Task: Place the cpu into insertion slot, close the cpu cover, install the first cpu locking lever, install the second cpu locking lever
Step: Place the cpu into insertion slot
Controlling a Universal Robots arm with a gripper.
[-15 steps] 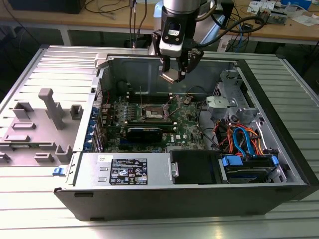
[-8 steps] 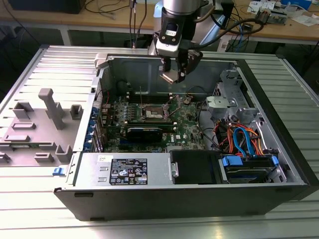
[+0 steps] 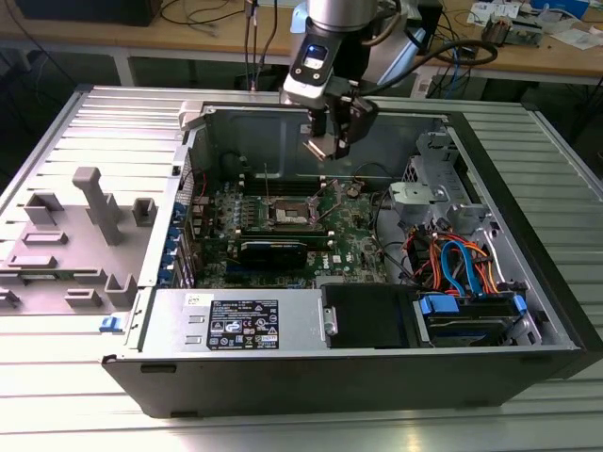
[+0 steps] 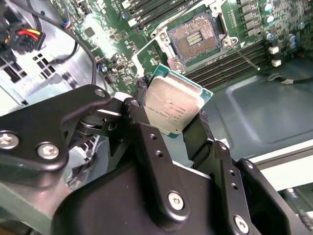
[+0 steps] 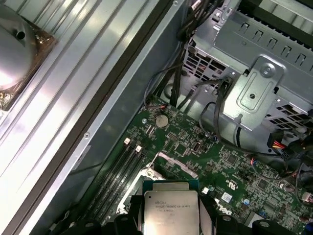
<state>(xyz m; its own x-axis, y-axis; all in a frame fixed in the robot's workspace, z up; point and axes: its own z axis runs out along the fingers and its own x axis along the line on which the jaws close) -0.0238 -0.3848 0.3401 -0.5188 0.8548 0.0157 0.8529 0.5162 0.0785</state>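
One cpu (image 4: 172, 108) pinched in your gripper (image 4: 170, 111), raised clear of the insertion slot (image 4: 195, 38).
Your fingers (image 4: 196, 139) are closed on two opposite edges of it, metal top toward the second wrist view, lines of small dark print across that top. Beside it the insertion slot lies uncovered on the green motherboard (image 4: 122, 49), contact field bare.

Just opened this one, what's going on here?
The robot arm's gripper holds the cpu between its jaws, hanging above the motherboard inside the open computer case. The insertion slot is uncovered and empty, with its contact field exposed. The chip is not yet seated in it.
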